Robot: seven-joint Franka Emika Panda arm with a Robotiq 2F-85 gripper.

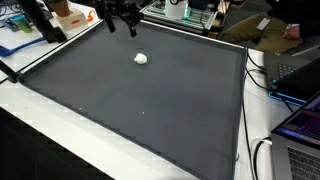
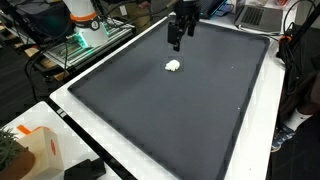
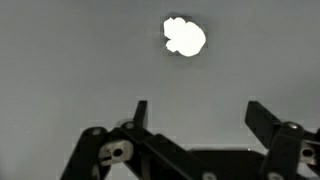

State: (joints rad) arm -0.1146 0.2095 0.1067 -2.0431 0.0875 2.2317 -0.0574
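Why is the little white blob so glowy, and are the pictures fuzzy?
Wrist view: the white lump is overexposed, a bright patch with no detail on the flat grey mat; the open pincer is a dark silhouette. Both exterior views: soft and low in detail; the lump is tiny and bright, and the mat looks evenly lit with no strong glare.
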